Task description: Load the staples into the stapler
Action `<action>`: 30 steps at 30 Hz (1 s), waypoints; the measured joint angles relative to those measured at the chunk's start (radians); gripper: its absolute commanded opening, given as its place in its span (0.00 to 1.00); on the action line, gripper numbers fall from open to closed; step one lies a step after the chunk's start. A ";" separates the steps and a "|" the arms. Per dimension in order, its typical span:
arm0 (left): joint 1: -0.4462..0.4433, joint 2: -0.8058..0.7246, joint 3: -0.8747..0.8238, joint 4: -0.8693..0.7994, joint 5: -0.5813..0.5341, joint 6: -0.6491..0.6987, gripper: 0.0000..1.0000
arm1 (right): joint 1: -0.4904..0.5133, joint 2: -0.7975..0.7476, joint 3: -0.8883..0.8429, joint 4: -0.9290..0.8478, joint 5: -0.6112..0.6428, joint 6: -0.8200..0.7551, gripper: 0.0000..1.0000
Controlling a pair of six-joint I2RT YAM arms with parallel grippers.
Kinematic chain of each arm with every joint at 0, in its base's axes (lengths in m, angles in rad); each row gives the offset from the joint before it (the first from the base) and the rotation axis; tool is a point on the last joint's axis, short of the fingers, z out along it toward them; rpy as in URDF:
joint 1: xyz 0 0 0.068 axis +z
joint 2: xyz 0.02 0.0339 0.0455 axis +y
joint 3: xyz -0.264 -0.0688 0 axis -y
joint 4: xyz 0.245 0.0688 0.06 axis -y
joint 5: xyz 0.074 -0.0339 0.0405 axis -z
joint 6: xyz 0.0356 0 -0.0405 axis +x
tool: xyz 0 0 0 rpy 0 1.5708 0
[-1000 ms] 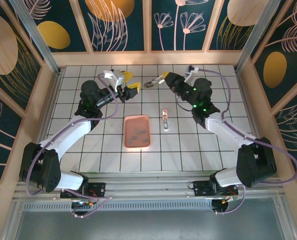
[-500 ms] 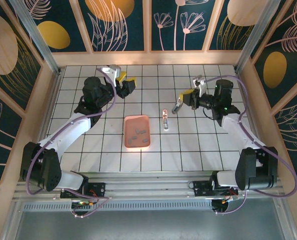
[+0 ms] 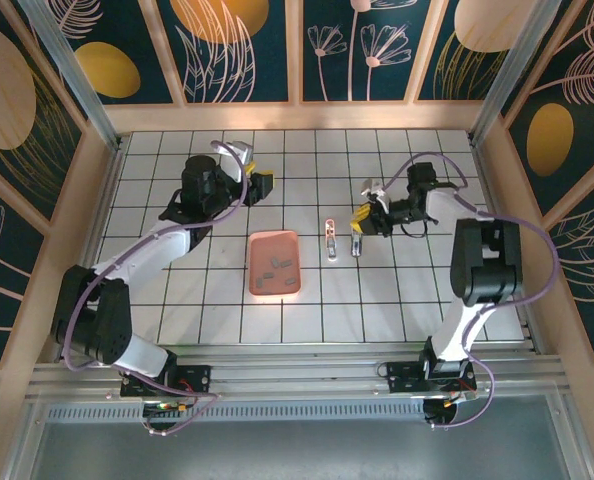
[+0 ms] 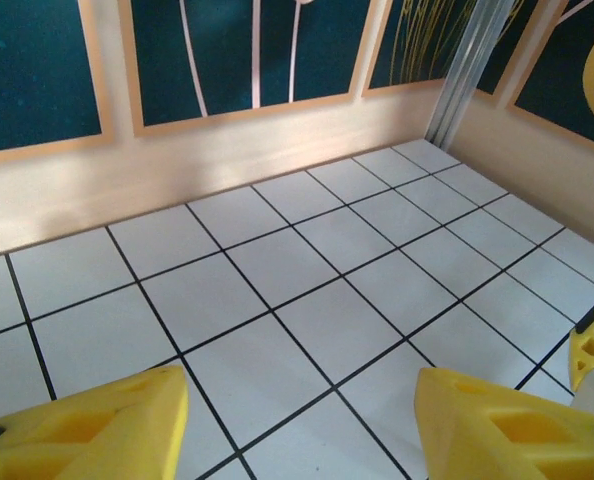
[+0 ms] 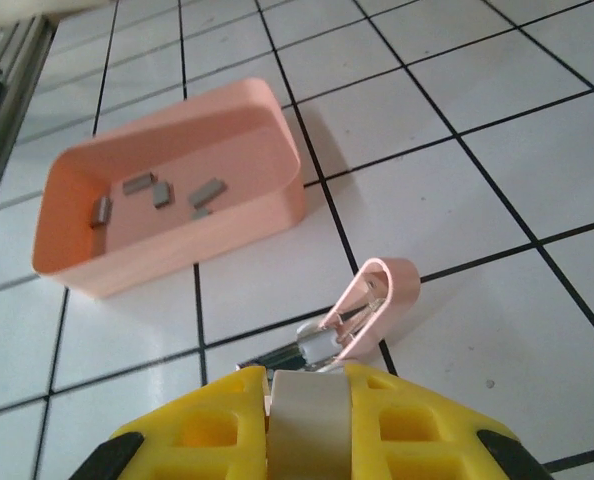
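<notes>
A: Arms first. How do they sit?

B: L arm (image 3: 142, 258) reaches across the far-left part of the table (image 3: 307, 315). The left gripper (image 3: 261, 183) is up near the back wall (image 3: 297, 115). From the wrist cam that gripper (image 4: 302, 400) has its jaws apart, w/ bare tile between them. R arm (image 3: 482, 265) is folded tight, elbow high. The right gripper (image 3: 358, 226) points down toward mid table.

A: R jaws?

B: Together, pinched on a pale grey piece (image 5: 302, 420).

A: What is it?

B: Can't tell. The yellow fingers (image 5: 417, 430) cover most of it and the frame edge cuts off the rest.

A: Anything in the way?

B: A pink tray (image 3: 252, 270) sits mid table, left of the R gripper and well clear of the L one.

A: Where's the stapler?

B: The stapler (image 3: 329, 238) lies on the tiles between tray and R gripper, apart from the tray and well below the fingertips. Not touching. Wrist cam shows it (image 5: 382, 290) w/ the pink shell arched up and silvery metal under it.

A: And the staples?

B: The staples (image 5: 157, 190) are a few short grey bits, loose on the tray floor.
</notes>
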 measured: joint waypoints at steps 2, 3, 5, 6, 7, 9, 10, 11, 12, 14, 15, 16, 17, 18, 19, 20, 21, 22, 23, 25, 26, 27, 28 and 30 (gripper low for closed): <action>0.000 0.021 0.026 -0.005 -0.006 0.000 0.61 | 0.001 0.047 0.036 -0.053 0.001 -0.080 0.05; 0.000 0.027 0.033 -0.005 -0.007 -0.001 0.60 | 0.002 0.057 0.041 -0.062 0.001 -0.099 0.05; 0.000 0.041 0.056 -0.006 -0.013 -0.001 0.60 | 0.005 0.077 0.045 -0.076 0.000 -0.138 0.05; 0.000 0.046 0.065 -0.007 -0.014 -0.001 0.60 | 0.006 0.080 0.045 -0.076 0.000 -0.142 0.05; 0.000 0.051 0.074 -0.007 -0.016 -0.001 0.60 | 0.008 0.083 0.045 -0.071 0.000 -0.146 0.05; 0.000 0.058 0.089 -0.006 -0.018 -0.001 0.60 | 0.013 0.085 0.044 -0.052 -0.001 -0.146 0.05; 0.000 0.064 0.100 -0.006 -0.018 -0.001 0.60 | 0.014 0.085 0.044 -0.039 -0.002 -0.145 0.05; 0.000 0.069 0.106 -0.007 -0.021 -0.002 0.60 | 0.015 0.085 0.044 -0.029 -0.004 -0.145 0.05; 0.000 0.074 0.114 -0.006 -0.022 -0.003 0.60 | 0.016 0.085 0.044 -0.020 -0.005 -0.145 0.05; 0.000 0.087 0.126 -0.006 -0.024 -0.005 0.60 | 0.017 0.091 0.045 -0.015 -0.016 -0.146 0.05; 0.000 0.092 0.129 -0.007 -0.025 -0.006 0.60 | 0.017 0.097 0.045 -0.016 -0.021 -0.146 0.05; 0.000 0.098 0.132 -0.006 -0.026 -0.006 0.60 | 0.017 0.103 0.045 -0.016 -0.025 -0.146 0.05; 0.000 0.103 0.134 -0.007 -0.027 -0.007 0.60 | 0.017 0.110 0.045 -0.016 -0.027 -0.146 0.06; 0.000 0.108 0.136 -0.008 -0.029 -0.008 0.60 | 0.017 0.116 0.045 -0.016 -0.027 -0.146 0.06; 0.000 0.114 0.140 -0.010 -0.031 -0.009 0.60 | 0.017 0.120 0.045 -0.016 -0.027 -0.146 0.06; 0.000 0.117 0.142 -0.012 -0.032 -0.009 0.60 | 0.017 0.123 0.044 -0.016 -0.027 -0.146 0.06; 0.000 0.118 0.143 -0.014 -0.032 -0.009 0.60 | 0.017 0.124 0.043 -0.016 -0.027 -0.146 0.06; 0.000 0.120 0.145 -0.016 -0.032 -0.009 0.60 | 0.018 0.124 0.041 -0.016 -0.027 -0.146 0.07; 0.000 0.122 0.147 -0.017 -0.032 -0.009 0.59 | 0.018 0.124 0.036 -0.009 -0.027 -0.142 0.08; 0.000 0.126 0.156 -0.021 -0.032 -0.009 0.60 | 0.021 0.124 0.019 0.011 -0.025 -0.129 0.09; 0.000 0.127 0.159 -0.022 -0.032 -0.010 0.59 | 0.022 0.124 0.012 0.016 -0.022 -0.121 0.10; 0.000 0.128 0.162 -0.022 -0.032 -0.010 0.59 | 0.024 0.124 0.010 0.019 -0.018 -0.115 0.10; 0.000 0.128 0.163 -0.022 -0.032 -0.009 0.59 | 0.026 0.124 0.010 0.021 -0.014 -0.113 0.11; 0.000 0.128 0.163 -0.022 -0.032 -0.009 0.59 | 0.026 0.124 0.011 0.023 -0.006 -0.112 0.12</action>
